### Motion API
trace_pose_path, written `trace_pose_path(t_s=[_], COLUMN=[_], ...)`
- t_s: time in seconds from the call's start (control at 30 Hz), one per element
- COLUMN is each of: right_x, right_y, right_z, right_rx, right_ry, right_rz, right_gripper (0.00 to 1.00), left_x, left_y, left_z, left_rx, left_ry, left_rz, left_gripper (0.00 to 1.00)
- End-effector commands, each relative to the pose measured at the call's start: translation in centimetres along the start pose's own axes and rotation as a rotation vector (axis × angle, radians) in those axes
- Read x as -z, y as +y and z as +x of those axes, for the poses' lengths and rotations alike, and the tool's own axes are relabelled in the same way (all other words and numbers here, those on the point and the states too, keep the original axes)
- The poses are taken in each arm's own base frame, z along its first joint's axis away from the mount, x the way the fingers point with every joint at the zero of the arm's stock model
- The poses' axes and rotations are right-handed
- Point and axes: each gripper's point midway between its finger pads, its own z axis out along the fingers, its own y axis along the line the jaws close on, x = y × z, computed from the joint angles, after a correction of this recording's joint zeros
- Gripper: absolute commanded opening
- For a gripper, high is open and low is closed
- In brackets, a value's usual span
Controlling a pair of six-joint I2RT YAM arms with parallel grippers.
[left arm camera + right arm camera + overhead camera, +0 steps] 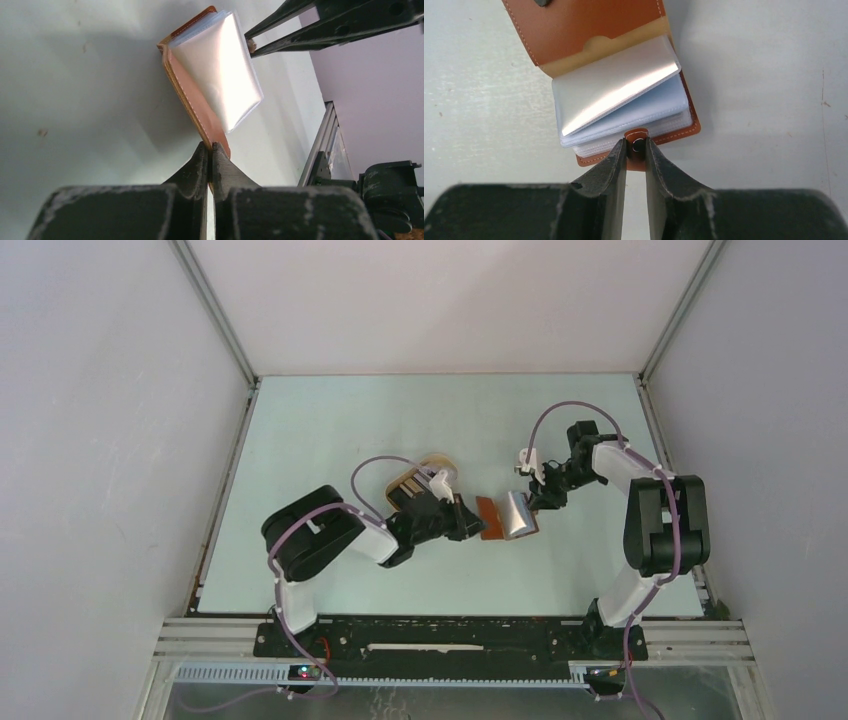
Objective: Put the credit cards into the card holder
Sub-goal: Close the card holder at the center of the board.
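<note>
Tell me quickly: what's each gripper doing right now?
Left gripper: closed on the card holder's leather cover edge.
Right gripper: slightly open around the card holder's snap tab.

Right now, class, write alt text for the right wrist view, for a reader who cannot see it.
The right gripper straddles the snap tab of an open brown card holder over a pale table. Its clear plastic sleeves fan out just beyond the tab.

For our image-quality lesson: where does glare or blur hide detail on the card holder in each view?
Top external: the card holder is small, its plastic sleeves one pale shiny patch. Left wrist: the sleeves wash out to near white. Right wrist: a bright glare streak crosses the top sleeve.
</note>
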Motion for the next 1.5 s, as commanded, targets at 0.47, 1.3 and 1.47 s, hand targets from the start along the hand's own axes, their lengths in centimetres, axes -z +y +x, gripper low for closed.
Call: trace_pose_path(t_s=[0.47, 1.3, 1.47], right_x=[0.2, -2.2, -3.0], right_y=[3.1, 0.3, 0.0], right_z=[-6.0, -4.0, -3.2], right_rx=[0.121, -0.030, -0.035], right_ry=[-0.144, 0.068, 0.109], right_rz=[-0.100, 0.055, 0.056], right_gripper=[0.31, 0.92, 0.79], left_x=[4.4, 2.6, 2.6], left_y=[-2.9, -2.1, -2.2], left_z=[-1.5, -0.9, -0.8], left_rx=[-0.006, -0.048, -0.036], left_ry=[-0.017, 0.051, 0.048], left_rz=[-0.042, -0.088, -0.080], left_gripper=[0.05, 0.08, 0.07])
